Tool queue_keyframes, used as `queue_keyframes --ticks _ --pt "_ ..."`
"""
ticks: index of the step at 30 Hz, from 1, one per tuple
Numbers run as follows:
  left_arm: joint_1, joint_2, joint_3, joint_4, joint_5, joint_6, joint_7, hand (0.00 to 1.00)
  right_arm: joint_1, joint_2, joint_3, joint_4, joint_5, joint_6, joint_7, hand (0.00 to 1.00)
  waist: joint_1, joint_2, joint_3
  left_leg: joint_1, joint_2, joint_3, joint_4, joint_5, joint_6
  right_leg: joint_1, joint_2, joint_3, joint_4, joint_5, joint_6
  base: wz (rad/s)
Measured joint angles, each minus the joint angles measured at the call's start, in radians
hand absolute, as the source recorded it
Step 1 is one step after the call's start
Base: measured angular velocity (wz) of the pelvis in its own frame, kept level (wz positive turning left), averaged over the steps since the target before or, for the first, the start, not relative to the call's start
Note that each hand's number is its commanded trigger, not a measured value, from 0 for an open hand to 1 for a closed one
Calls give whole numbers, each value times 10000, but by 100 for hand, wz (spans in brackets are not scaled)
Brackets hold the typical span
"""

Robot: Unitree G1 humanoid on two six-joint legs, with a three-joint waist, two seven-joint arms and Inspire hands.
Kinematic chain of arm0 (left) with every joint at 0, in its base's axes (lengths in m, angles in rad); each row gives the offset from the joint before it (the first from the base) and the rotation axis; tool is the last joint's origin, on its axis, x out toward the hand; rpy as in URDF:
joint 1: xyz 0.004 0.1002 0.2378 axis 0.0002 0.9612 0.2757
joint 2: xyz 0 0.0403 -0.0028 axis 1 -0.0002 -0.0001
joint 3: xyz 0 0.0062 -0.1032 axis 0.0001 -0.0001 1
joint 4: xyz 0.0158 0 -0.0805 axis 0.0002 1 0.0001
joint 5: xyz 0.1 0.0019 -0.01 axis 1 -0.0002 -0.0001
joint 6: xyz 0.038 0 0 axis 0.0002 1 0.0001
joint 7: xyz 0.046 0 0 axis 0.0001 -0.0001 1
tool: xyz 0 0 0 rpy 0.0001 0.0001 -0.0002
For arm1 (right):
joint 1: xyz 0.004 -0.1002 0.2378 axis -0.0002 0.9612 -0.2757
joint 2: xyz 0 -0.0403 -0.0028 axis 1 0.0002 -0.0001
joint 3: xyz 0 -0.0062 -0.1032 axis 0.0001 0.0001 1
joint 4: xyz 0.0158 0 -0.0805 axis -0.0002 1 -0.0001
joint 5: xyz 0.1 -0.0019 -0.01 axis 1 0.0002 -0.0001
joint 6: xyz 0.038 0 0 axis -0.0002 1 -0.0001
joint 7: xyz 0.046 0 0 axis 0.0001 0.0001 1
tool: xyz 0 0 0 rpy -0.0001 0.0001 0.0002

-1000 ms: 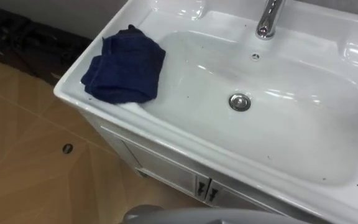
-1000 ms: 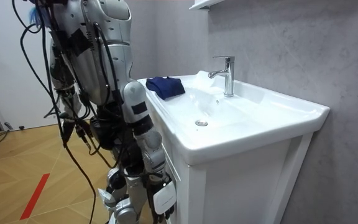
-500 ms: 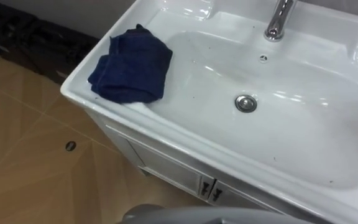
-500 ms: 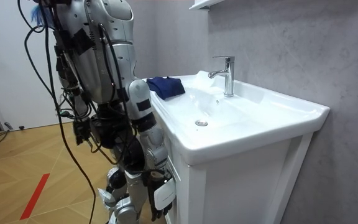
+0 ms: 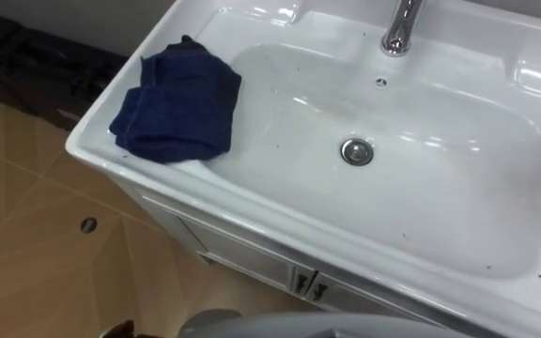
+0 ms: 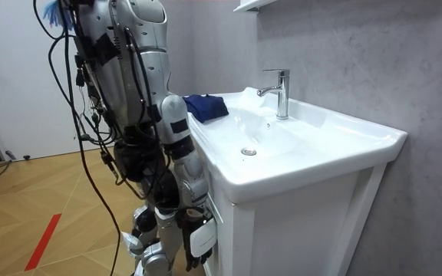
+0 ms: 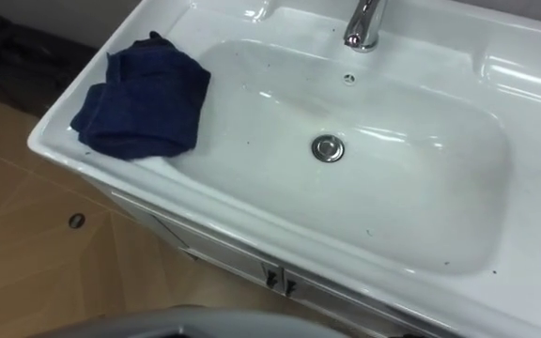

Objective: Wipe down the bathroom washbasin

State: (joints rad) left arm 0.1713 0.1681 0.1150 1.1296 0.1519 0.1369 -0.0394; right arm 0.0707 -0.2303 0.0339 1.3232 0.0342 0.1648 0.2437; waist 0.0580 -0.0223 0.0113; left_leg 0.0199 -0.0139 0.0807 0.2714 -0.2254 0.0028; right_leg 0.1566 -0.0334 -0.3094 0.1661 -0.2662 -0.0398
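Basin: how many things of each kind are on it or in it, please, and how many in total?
Dark blue cloth, on the basin's left rim: 1
Tap: 1
Drain plug: 1
Overflow hole: 1
Total: 4

White counter (image 5: 252, 214) with a basin (image 5: 458, 202) moulded in. Dark blue cloth (image 5: 175, 105) lies bunched on the left rim, its inner edge lapping over onto the basin's slope. Drain (image 5: 356, 151) mid-bowl, faucet (image 5: 396, 28) upright on the back ledge. Small dark specks scattered in the bowl. Cabinet (image 5: 252, 261) underneath, standing on the wood floor (image 5: 36, 253).
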Motion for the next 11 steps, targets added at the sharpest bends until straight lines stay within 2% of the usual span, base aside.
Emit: queue_keyframes --ticks 5,11 --pt "-29 29 -1 1 371 162 -455 0 -24 -8 30 -4 -26 4 8 0 2 18 -8 1 5 -5 17 -3 5 -1 0 40 -29 -5 8 0" --pt "-52 53 -130 4 1037 296 -764 0 -71 -15 33 0 -173 29 90 0 -179 -4 -21 -5 4 23 20 -3 5 6 1 20 24 -6 10 0"
